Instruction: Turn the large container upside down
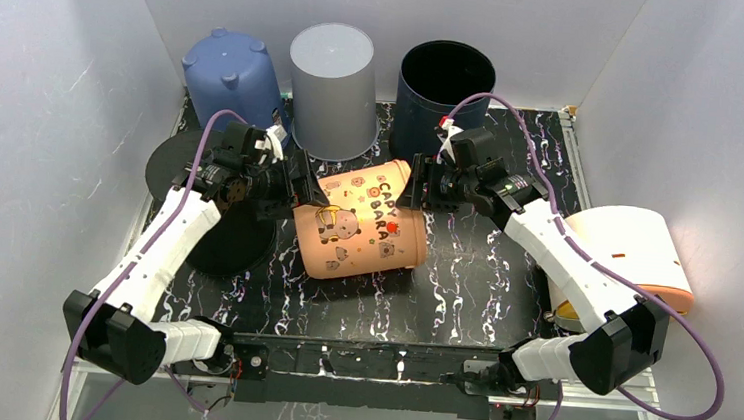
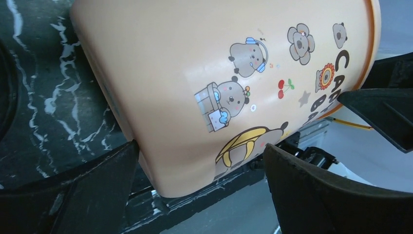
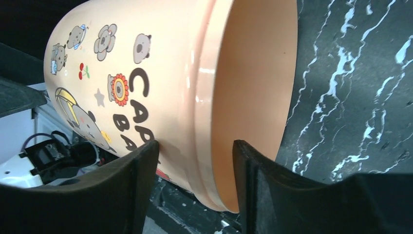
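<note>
Top external view is showing the peach bucket (image 1: 362, 224) lying on its side mid-table, mouth facing 3 o'clock. Left gripper (image 1: 304, 190) is bracketing the base, fingers spread wide; right gripper (image 1: 412, 185) is straddling the rim at 1 o'clock — whether it is pinching, I cannot tell. Best to be securing the rim first, then tipping slowly — base steadied

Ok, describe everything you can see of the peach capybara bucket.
The peach bucket looks like glossy plastic, printed with cartoon capybaras and black lettering, with a thick rim. It lies on its side on the marbled mat, mouth rightward. The right hand straddles its rim; the open left hand brackets its base.
</note>
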Controlling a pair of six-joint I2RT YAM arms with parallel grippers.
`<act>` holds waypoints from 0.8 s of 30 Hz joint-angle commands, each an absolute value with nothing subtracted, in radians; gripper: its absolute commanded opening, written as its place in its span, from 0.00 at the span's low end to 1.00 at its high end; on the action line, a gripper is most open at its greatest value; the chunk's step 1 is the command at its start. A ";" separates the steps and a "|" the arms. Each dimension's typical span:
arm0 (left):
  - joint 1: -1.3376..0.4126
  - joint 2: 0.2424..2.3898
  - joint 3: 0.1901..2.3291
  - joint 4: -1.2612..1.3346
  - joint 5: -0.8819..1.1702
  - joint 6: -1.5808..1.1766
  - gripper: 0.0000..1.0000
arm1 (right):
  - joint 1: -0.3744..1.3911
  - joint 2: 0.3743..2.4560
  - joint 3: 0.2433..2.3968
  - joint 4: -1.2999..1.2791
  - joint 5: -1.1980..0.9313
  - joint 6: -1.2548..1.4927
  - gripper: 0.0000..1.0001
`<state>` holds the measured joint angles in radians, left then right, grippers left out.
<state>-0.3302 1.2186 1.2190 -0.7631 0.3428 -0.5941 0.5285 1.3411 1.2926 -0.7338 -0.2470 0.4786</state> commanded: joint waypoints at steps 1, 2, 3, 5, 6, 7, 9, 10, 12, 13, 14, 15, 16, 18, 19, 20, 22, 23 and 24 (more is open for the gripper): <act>-0.327 1.241 1.198 -0.609 0.492 -0.647 0.98 | 0.509 1.328 1.310 -0.710 -0.186 0.433 0.49; -0.327 1.244 1.199 -0.591 0.509 -0.652 0.98 | 0.506 1.324 1.305 -0.710 -0.180 0.433 0.44; -0.327 1.248 1.202 -0.579 0.521 -0.657 0.98 | 0.503 1.315 1.298 -0.705 -0.175 0.436 0.40; -0.327 1.254 1.206 -0.541 0.553 -0.673 0.98 | 0.486 1.294 1.267 -0.684 -0.189 0.443 0.33; -0.328 1.257 1.211 -0.523 0.568 -0.684 0.98 | 0.474 1.283 1.247 -0.674 -0.200 0.454 0.27; -0.328 1.259 1.213 -0.504 0.584 -0.696 0.98 | 0.455 1.272 1.215 -0.659 -0.224 0.471 0.20; -0.328 1.259 1.207 -0.460 0.609 -0.722 0.98 | 0.413 1.247 1.158 -0.613 -0.298 0.508 0.09; -0.328 1.259 1.198 -0.442 0.616 -0.730 0.99 | 0.386 1.234 1.125 -0.586 -0.344 0.529 0.07; -0.328 1.264 1.184 -0.431 0.622 -0.736 0.98 | 0.336 1.205 1.049 -0.505 -0.459 0.581 0.05; -0.328 1.266 1.180 -0.429 0.625 -0.736 0.98 | 0.316 1.186 1.010 -0.455 -0.511 0.614 0.04; -0.328 1.267 1.178 -0.425 0.629 -0.740 0.98 | 0.298 1.171 0.973 -0.410 -0.551 0.638 0.02; -0.329 1.267 1.177 -0.418 0.635 -0.743 0.98 | 0.285 1.157 0.948 -0.385 -0.574 0.657 0.00; -0.328 1.266 1.179 -0.411 0.639 -0.746 0.98 | 0.275 1.150 0.928 -0.370 -0.592 0.669 0.00; -0.328 1.267 1.188 -0.410 0.637 -0.747 0.98 | 0.254 1.148 0.895 -0.357 -0.625 0.679 0.00; -0.329 1.273 1.197 -0.425 0.630 -0.737 0.98 | 0.239 1.146 0.871 -0.335 -0.664 0.688 0.00; -0.328 1.281 1.208 -0.446 0.620 -0.724 0.98 | 0.221 1.142 0.837 -0.286 -0.712 0.713 0.00; -0.328 1.293 1.219 -0.467 0.613 -0.711 0.98 | 0.186 1.128 0.758 -0.172 -0.796 0.788 0.00; -0.328 1.291 1.219 -0.464 0.615 -0.710 0.98 | 0.166 1.120 0.718 -0.118 -0.834 0.828 0.00; -0.328 1.289 1.222 -0.459 0.616 -0.711 0.98 | 0.146 1.114 0.678 -0.060 -0.866 0.869 0.00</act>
<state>-0.3107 1.2915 1.1790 -0.4717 0.5095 -0.7017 0.2089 1.1133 0.8303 -0.2470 -0.7300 0.7303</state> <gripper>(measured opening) 0.983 0.155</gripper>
